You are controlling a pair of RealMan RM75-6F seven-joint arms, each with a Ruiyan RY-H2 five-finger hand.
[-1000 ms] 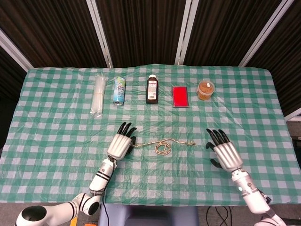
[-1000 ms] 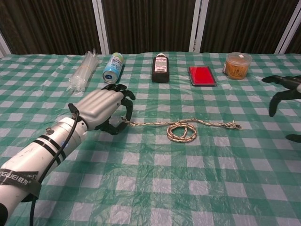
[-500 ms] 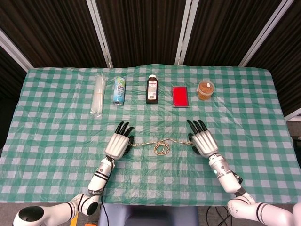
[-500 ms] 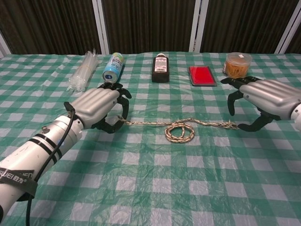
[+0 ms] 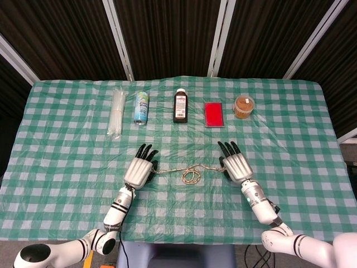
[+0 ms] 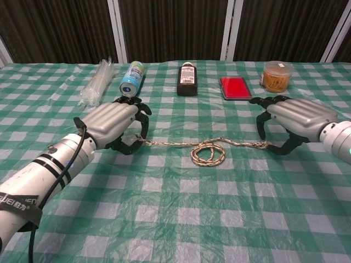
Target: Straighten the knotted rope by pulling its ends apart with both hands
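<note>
A thin braided rope (image 5: 191,176) lies across the middle of the green checked table, with a small coiled knot (image 6: 207,154) near its centre. My left hand (image 5: 139,170) pinches the rope's left end between thumb and fingers (image 6: 127,143). My right hand (image 5: 235,166) arches over the rope's right end (image 6: 267,144). Its thumb and fingers (image 6: 261,127) stand apart on either side of that end, and no grip on it shows. The rope runs nearly straight from the left hand to the knot.
Along the far side stand a clear bag of white sticks (image 5: 116,113), a lying spray can (image 5: 141,107), a dark bottle (image 5: 180,105), a red flat box (image 5: 214,114) and a small jar (image 5: 244,106). The cloth (image 5: 67,167) hangs over the table's edges.
My right hand has swung in from the right edge to the rope's right end. The left hand has drawn its end slightly left, and the knot shifted with it.
</note>
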